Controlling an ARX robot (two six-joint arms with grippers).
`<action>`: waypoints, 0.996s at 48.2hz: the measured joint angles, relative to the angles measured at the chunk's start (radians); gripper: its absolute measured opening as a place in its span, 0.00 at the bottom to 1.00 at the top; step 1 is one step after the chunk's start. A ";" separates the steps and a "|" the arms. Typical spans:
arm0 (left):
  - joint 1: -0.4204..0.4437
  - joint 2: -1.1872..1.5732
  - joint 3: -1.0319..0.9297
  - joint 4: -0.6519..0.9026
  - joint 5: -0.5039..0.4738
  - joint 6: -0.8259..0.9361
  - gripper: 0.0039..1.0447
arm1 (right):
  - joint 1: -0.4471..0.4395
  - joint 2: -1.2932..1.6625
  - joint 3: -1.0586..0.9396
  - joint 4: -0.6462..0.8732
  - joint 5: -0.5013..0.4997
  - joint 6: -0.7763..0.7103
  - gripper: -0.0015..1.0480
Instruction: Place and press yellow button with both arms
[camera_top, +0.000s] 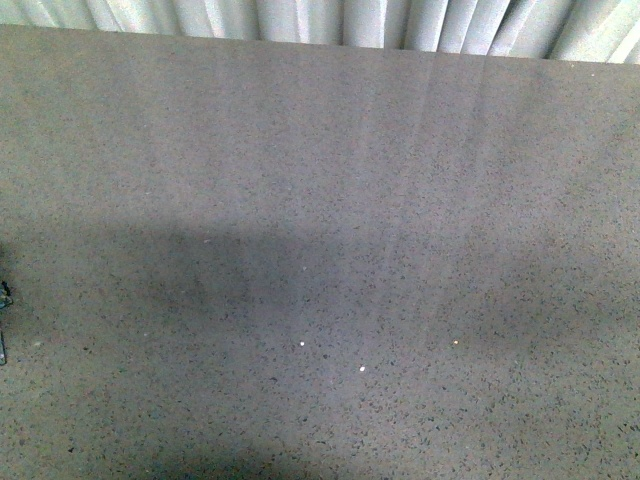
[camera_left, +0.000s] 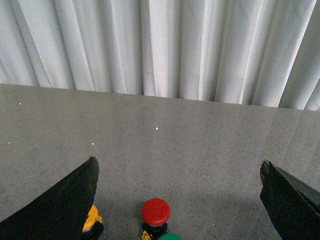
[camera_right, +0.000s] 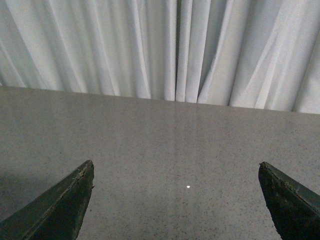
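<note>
In the left wrist view the yellow button (camera_left: 91, 219) shows only as a sliver of yellow-orange cap, mostly hidden behind one dark finger (camera_left: 65, 205). My left gripper (camera_left: 177, 200) is open and empty, with its jaws wide apart above the table. My right gripper (camera_right: 175, 205) is open and empty over bare grey table; no button shows in its view. In the front view neither gripper nor the yellow button shows; only a dark bit of the left arm (camera_top: 3, 300) sits at the left edge.
A red button (camera_left: 155, 212) stands between the left jaws, near the camera, with the top of a green button (camera_left: 171, 237) beside it. White curtains (camera_top: 330, 20) hang behind the table's far edge. The grey speckled table (camera_top: 330, 250) fills the front view.
</note>
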 joint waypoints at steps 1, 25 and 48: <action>0.000 0.000 0.000 0.000 0.000 0.000 0.91 | 0.000 0.000 0.000 0.000 0.000 0.000 0.91; 0.000 0.000 0.000 0.000 0.000 0.000 0.91 | 0.000 0.000 0.000 0.000 0.000 0.000 0.91; 0.310 1.061 0.301 0.321 0.310 0.121 0.91 | 0.000 0.000 0.000 0.000 0.001 0.000 0.91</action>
